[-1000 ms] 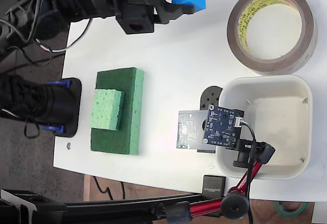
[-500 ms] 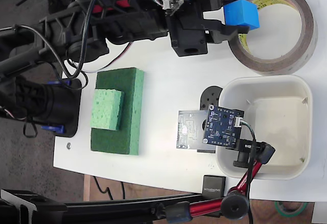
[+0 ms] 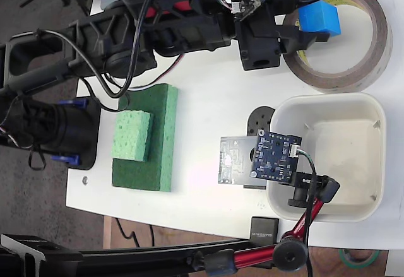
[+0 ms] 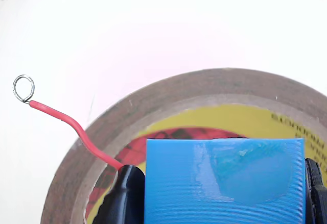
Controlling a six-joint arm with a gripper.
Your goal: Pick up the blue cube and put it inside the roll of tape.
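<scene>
The blue cube [image 3: 319, 18] is clamped between the black fingers of my gripper [image 3: 314, 18], which is shut on it. It hangs over the left inner edge of the roll of tape [image 3: 372, 50], a wide brown ring with a yellowish core at the table's top right. In the wrist view the blue cube [image 4: 222, 180] fills the lower frame, a black finger [image 4: 122, 193] pressed to its left side, with the roll of tape [image 4: 168, 94] curving behind it. A red wire with a small ring [image 4: 23, 89] sticks out from the left finger.
A white rounded-square tub [image 3: 379, 132] sits just below the tape. A circuit board on a red stand [image 3: 274, 157] stands in front of the tub's left wall. A green sponge block [image 3: 145, 135] lies at the left. The black arm [image 3: 158, 31] spans the top.
The arm has carried the blue cube rightward from the table's top middle to above the tape roll's left inner edge. The gripper stayed shut on it.
</scene>
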